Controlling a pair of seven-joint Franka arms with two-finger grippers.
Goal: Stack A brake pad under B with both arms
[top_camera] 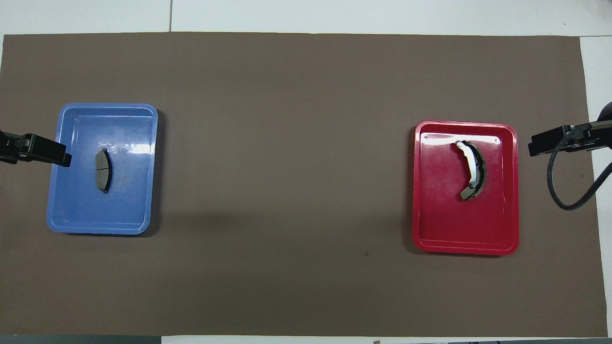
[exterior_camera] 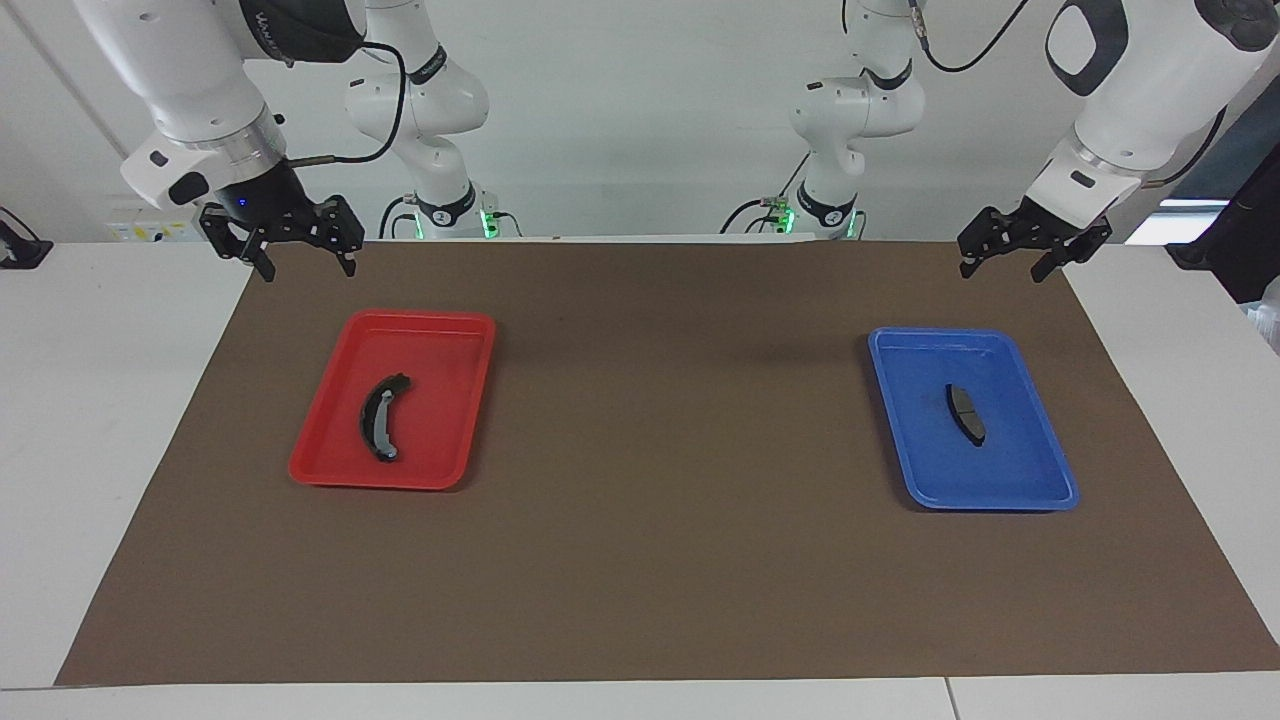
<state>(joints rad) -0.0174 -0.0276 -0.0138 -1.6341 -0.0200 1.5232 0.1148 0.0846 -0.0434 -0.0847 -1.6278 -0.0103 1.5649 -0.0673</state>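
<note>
2 arms parked, both parts in their trays.
A brake pad (exterior_camera: 965, 414) in blue tray (exterior_camera: 1040, 495), frame right; B (exterior_camera: 380, 417) in red tray (exterior_camera: 330, 472), frame left. Left gripper (exterior_camera: 1012, 266) upper right, right gripper (exterior_camera: 305, 267) upper left, both spread, empty.

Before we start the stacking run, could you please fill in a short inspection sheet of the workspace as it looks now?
Surface: brown mat on a white table.
Job's things: small grey pad lies in the blue tray toward the left arm's end; black crescent shoe lies in the red tray toward the right arm's end; not yet stacked.
Clutter: nothing seen.
Grippers: left gripper and right gripper hang over the mat's two opposite ends, jaws open, empty.
Cables: black cables run along both arms, off the mat.
Surroundings: white wall; dark equipment at the left arm's end.
</note>
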